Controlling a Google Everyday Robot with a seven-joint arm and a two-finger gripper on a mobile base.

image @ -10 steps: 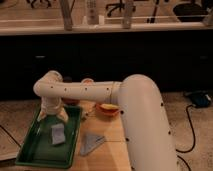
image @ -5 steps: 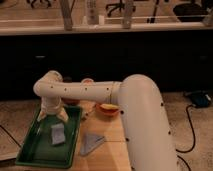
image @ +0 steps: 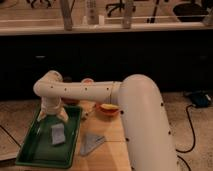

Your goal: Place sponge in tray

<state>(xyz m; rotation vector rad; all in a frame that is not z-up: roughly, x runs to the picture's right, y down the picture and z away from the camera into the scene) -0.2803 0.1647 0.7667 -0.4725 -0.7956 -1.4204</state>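
Sponge lying in the green tray, gripper just above it.

At lower left of the frame, the dark green tray (image: 31,155) sits on the wooden table (image: 107,157), and the blue-grey sponge (image: 58,134) lies flat on its floor. The gripper (image: 52,118) hangs over the tray's upper end, fingers spread apart and holding nothing. A grey triangular piece (image: 91,143) lies right of the tray; an orange-red bowl (image: 109,108) sits behind it.

We are seeing the claw (image: 53,116) over the tray (image: 30,152); the arm (image: 145,125) is hiding much of the desk (image: 107,155).
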